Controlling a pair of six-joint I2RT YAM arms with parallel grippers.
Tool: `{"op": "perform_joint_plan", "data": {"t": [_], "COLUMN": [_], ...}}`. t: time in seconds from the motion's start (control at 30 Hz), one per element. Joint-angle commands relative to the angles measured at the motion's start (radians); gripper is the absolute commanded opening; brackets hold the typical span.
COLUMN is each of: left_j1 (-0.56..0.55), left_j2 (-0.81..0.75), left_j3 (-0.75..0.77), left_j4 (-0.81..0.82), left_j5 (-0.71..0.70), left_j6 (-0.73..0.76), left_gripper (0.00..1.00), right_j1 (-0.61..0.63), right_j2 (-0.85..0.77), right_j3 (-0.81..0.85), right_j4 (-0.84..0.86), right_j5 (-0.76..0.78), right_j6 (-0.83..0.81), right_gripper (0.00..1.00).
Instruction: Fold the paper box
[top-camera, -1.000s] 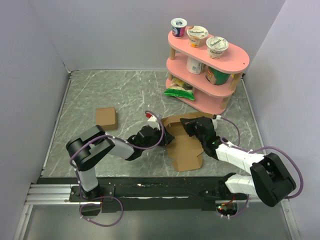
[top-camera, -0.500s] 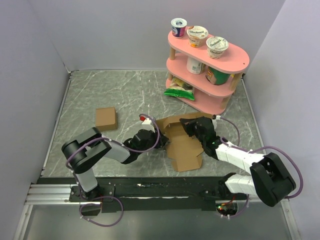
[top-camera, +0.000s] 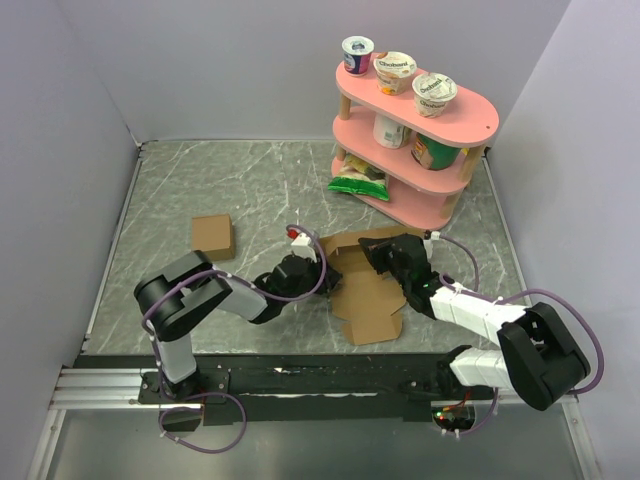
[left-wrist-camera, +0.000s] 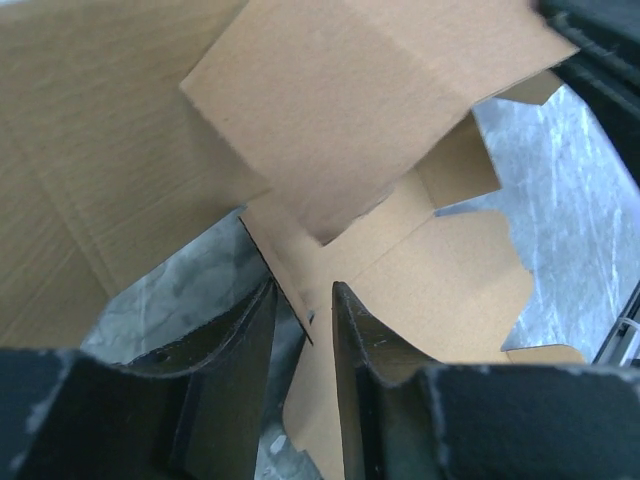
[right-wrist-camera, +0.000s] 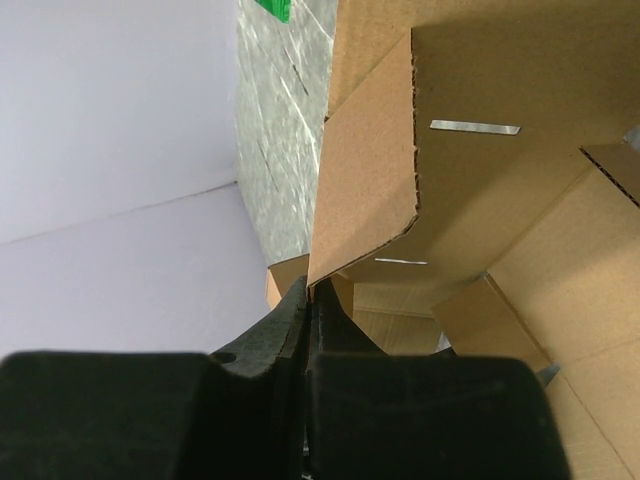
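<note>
The paper box (top-camera: 368, 296) is a brown cardboard cutout lying partly folded at the table's centre, with its far panels raised. My right gripper (top-camera: 384, 251) is shut on the edge of a raised flap (right-wrist-camera: 365, 180), and its jaws (right-wrist-camera: 308, 290) pinch the flap's lower corner. My left gripper (top-camera: 308, 266) is at the box's left side. In the left wrist view its fingers (left-wrist-camera: 240, 335) stand narrowly apart (left-wrist-camera: 303, 300), with the thin edge of a flap (left-wrist-camera: 285, 275) between them and not clamped. A large panel (left-wrist-camera: 350, 100) stands above them.
A small neat brown cardboard cube (top-camera: 212, 236) sits to the left. A pink three-tier shelf (top-camera: 470, 118) with yogurt cups stands at the back right, with a green packet (top-camera: 358, 182) at its foot. Grey walls close in left, back and right.
My left gripper drew back to the left half a second ago and has now come back to the box's left flap. My right gripper holds its flap in nearly the same place.
</note>
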Motion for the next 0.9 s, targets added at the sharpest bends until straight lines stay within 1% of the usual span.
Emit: {"op": "perform_joint_plan", "data": {"t": [0.0,0.13,0.27,0.37,0.43,0.47,0.53,0.6,0.67,0.7,0.73,0.8,0.87], "left_j1": [-0.013,-0.013,-0.014,-0.013,-0.014,-0.013,-0.014,-0.019,-0.019,-0.02,-0.02,-0.019,-0.005], "left_j2": [0.01,0.03,0.045,0.027,-0.011,-0.028,-0.089,-0.16,-0.207,-0.256,-0.281,-0.341,-0.375], "left_j3": [0.055,0.064,0.075,0.06,0.026,0.015,-0.018,-0.047,-0.077,-0.096,-0.098,-0.103,-0.107], "left_j4": [0.071,0.108,0.111,0.102,0.101,0.101,0.088,0.032,0.004,-0.03,-0.065,-0.137,-0.157], "left_j5": [0.015,0.033,0.043,0.037,0.03,0.033,0.041,0.04,0.033,0.044,0.052,0.066,0.079], "left_j6": [0.038,0.064,0.087,0.089,0.094,0.101,0.127,0.199,0.265,0.29,0.334,0.367,0.381], "left_gripper": [0.35,0.36,0.36,0.36,0.38,0.4,0.51,0.65,0.7,0.74,0.75,0.74,0.72], "right_j1": [0.005,0.005,0.005,0.005,0.005,0.006,0.005,0.003,0.003,0.002,0.003,0.003,0.003], "right_j2": [0.009,0.009,0.002,0.0,0.002,0.003,0.003,0.005,0.003,0.003,0.0,-0.001,-0.006], "right_j3": [-0.005,-0.015,-0.019,-0.013,-0.01,-0.01,-0.016,-0.019,-0.009,-0.002,0.004,-0.005,-0.024], "right_j4": [-0.004,-0.004,-0.011,-0.017,-0.017,-0.016,-0.011,0.012,0.001,-0.011,-0.02,-0.01,0.004], "right_j5": [0.01,0.013,0.024,0.023,0.02,0.02,0.012,0.004,-0.003,-0.002,0.003,0.007,0.01], "right_j6": [-0.007,-0.004,0.003,0.0,-0.002,0.001,0.012,0.015,0.01,0.003,0.0,0.012,0.019], "right_gripper": [0.0,0.0,0.0,0.0,0.0,0.0,0.0,0.0,0.0,0.0,0.0,0.0,0.0]}}
